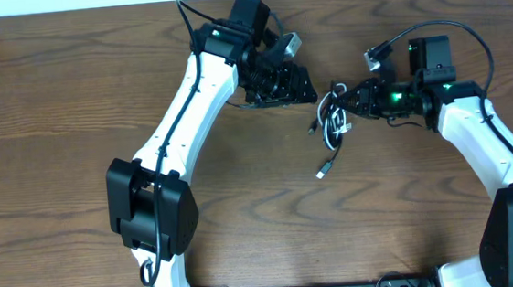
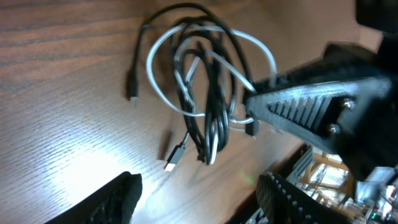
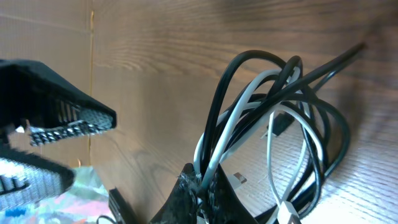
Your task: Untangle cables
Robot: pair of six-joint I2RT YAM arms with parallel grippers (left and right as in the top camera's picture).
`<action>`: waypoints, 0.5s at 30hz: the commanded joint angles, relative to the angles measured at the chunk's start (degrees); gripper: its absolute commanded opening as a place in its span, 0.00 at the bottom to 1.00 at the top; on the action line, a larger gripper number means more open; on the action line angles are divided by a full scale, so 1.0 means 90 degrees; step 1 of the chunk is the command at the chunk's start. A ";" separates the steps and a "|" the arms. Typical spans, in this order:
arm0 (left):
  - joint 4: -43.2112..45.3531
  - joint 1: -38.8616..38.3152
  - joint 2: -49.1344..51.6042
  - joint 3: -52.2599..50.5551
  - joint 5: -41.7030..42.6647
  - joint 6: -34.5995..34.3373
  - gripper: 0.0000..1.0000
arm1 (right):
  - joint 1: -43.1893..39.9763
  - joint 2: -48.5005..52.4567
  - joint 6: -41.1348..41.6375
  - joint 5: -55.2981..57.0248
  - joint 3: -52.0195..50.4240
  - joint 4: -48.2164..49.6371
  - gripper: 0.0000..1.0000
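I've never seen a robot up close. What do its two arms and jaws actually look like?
Both the left arm and the right arm have smooth white shells between chunky black joints. Thin black cables run along them. Small green lights glow near the right wrist. The jaws are black plastic with ribbed, grille-like faces.

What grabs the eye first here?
The tangle of black and white cables sits a little right of the table's centre, pinched at its upper edge by the shut right pincer. The left pincer hangs open just to its left, holding nothing. One loose plug end trails from the bundle toward the near side of the wooden table.
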 commanded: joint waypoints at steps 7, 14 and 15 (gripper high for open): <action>0.0758 -0.0250 0.0022 -0.0435 0.0471 -0.0937 0.65 | -0.0017 -0.0087 0.0058 -0.0119 0.0100 -0.0017 0.01; 0.1020 -0.0274 0.0022 -0.0780 0.0476 -0.0964 0.65 | -0.0029 -0.0087 -0.0034 -0.0121 0.0100 -0.0032 0.01; 0.1134 -0.0291 0.0022 -0.0869 0.0529 -0.0988 0.65 | -0.0029 -0.0087 -0.0034 -0.0121 0.0097 -0.0032 0.01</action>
